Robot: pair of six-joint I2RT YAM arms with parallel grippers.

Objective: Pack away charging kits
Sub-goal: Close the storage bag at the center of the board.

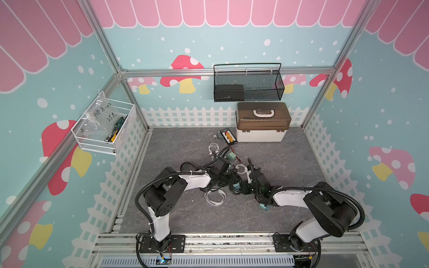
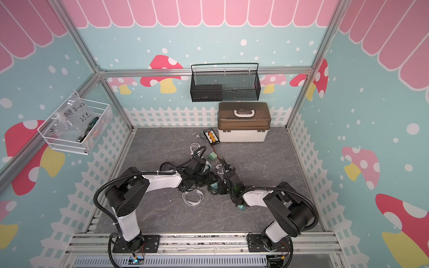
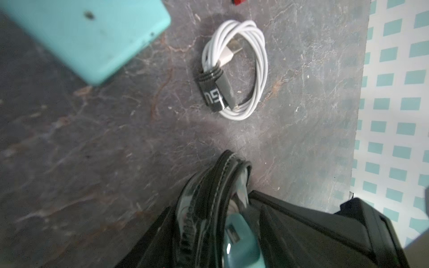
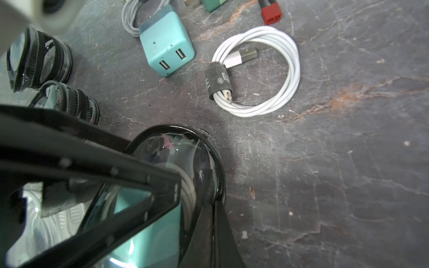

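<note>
A clear pouch [image 4: 185, 148] with a black zipper rim lies mid-table, seen in both top views [image 1: 232, 183] [image 2: 213, 184]. My right gripper [image 4: 214, 222] is shut on its rim. My left gripper [image 3: 232, 232] is part open around a teal adapter [image 3: 241, 236] at the pouch mouth, with the zipper rim [image 3: 209, 185] also between its fingers. A white cable lies inside beside the adapter [image 4: 162, 232]. Just beyond the pouch lie a strapped white cable coil [image 4: 294, 69] and a two-port teal adapter [image 4: 162, 39]. Another white coil [image 1: 214, 197] and a teal adapter [image 1: 264, 206] lie nearer the arms.
Two more zippered clear pouches [image 4: 39, 58] lie beside the held one. A white box with a brown lid [image 1: 262, 123] stands at the back, a black board with orange connectors [image 1: 228, 137] beside it, its red plug [image 4: 271, 12] near the coil. A black mesh basket [image 1: 248, 83] and a white wire basket [image 1: 104, 125] hang on the walls.
</note>
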